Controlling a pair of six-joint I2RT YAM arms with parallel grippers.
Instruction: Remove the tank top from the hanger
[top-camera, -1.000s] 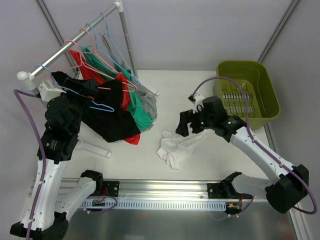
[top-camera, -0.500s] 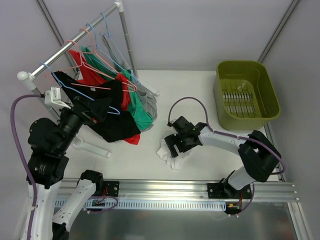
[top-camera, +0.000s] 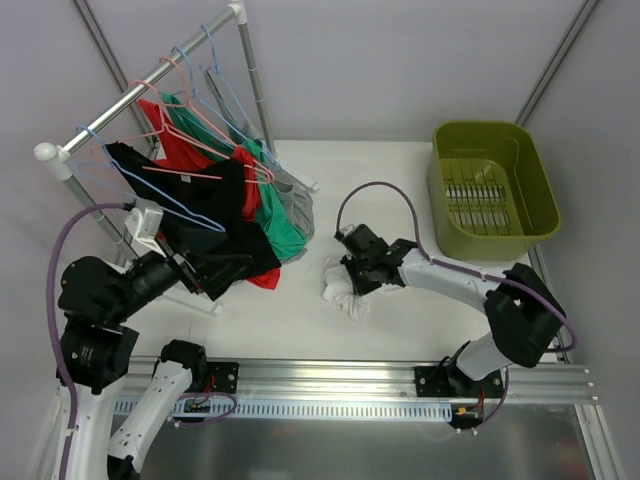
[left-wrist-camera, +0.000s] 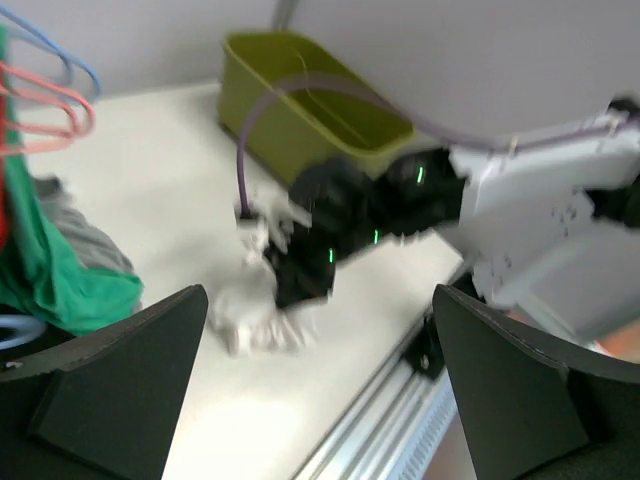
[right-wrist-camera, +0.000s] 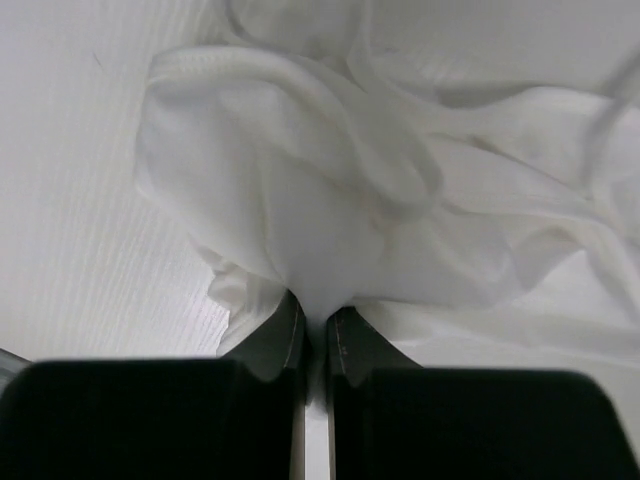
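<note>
left fingers (left-wrist-camera: 120, 380) spread wide, now swung in high beside the black top (top-camera: 215, 225). it still hangs on its blue hanger (top-camera: 170, 205) at the rack (top-camera: 140, 90). right fingers (right-wrist-camera: 285, 335), wide a second ago, have dropped and pinched a fold of the white top (right-wrist-camera: 300, 200) on the counter (top-camera: 400, 180). judged: white top already free, black one pending.

Plain white tank top (top-camera: 345, 298); olive-green bin (top-camera: 480, 130); black garment (top-camera: 225, 245), red garment (top-camera: 175, 145), green garment (top-camera: 282, 228) and grey garment (top-camera: 300, 205); white desk (top-camera: 400, 180).
</note>
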